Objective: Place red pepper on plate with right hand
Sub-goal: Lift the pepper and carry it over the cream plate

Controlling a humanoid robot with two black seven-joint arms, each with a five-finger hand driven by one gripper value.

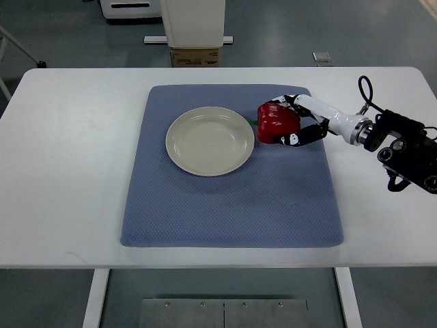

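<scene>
Where the right arm enters from the right edge of the top view: right hand extended over the upper right part of the mat, fingers curled around the pepper and clamped on it from the right side

Pepper: red, green stem end pointing left toward the plate; held by the right hand just beside the plate's right rim, not on the plate; contact between stem and rim cannot be determined

Plate: round, cream coloured, positioned upper centre of the mat, nothing on it

Mat: blue-grey, rectangular, laid flat at the centre of the table

Table: white top, spanning the full width of the view

Right forearm: white shell near the wrist, black housing and a looped black cable further out, above the table's right side

Beyond the far edge of the table: cardboard box on the floor under a white pedestal
</scene>
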